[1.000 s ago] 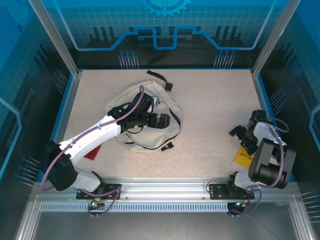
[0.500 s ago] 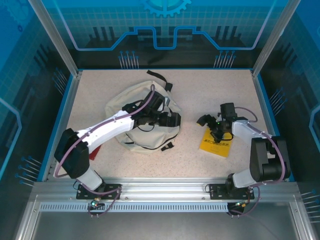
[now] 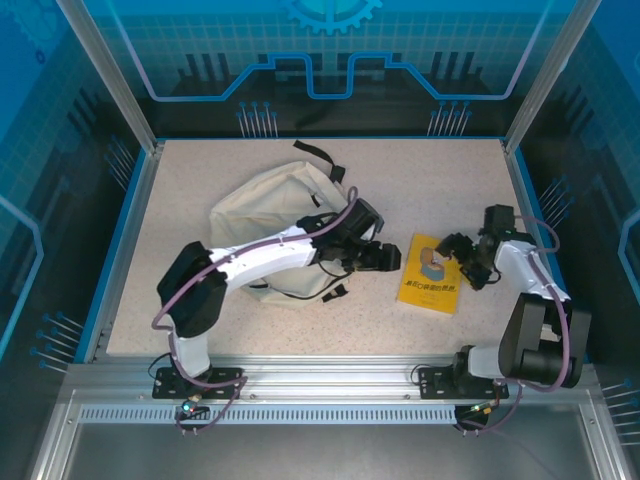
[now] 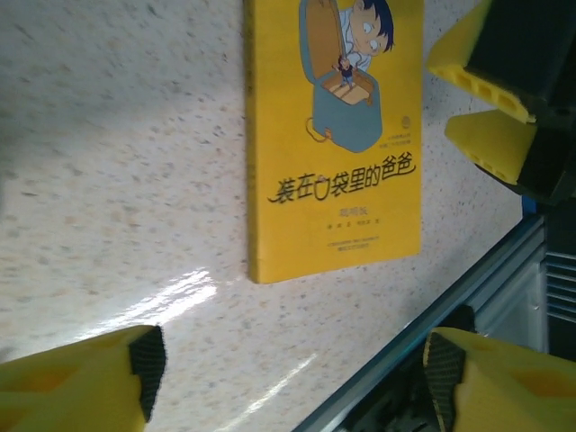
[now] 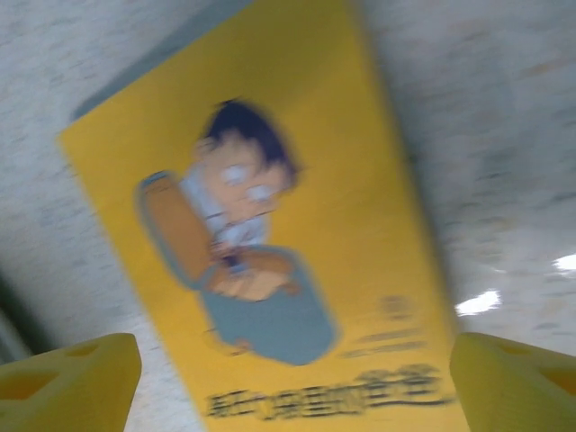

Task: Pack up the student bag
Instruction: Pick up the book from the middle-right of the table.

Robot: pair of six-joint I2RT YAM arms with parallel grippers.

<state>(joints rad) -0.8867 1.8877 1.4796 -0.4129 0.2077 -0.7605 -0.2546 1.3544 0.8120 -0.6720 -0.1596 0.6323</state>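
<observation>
Two grippers at work, both with jaws apart and nothing between them.

Right gripper (image 3: pixel 461 258): poised above the yellow book (image 3: pixel 430 285). In its wrist view the cover (image 5: pixel 261 270) lies directly below and between the fingertips. That view is blurred, so I cannot tell whether the pads touch the cover.

Left gripper (image 3: pixel 388 258): well above the table (image 3: pixel 440 180), just beside the book's near long edge. The book (image 4: pixel 337 153) lies flat ahead of its fingers, and the right gripper's yellow pads (image 4: pixel 490 135) show just past the book's far side. So the book sits between the two grippers.

Student bag (image 3: pixel 265 205): behind the left gripper, slumped on the table with that arm's forearm reaching across it. It is near the book but not touching it. I cannot make out whether its mouth is open.

Step in hand, as I judge it: picking up the book, with packing not yet begun.

Next move calls for a hold on a thin book lying flat. That probably means working one finger under an edge, or pinching it between the two grippers. The bag's opening must then be found and held wide.
</observation>
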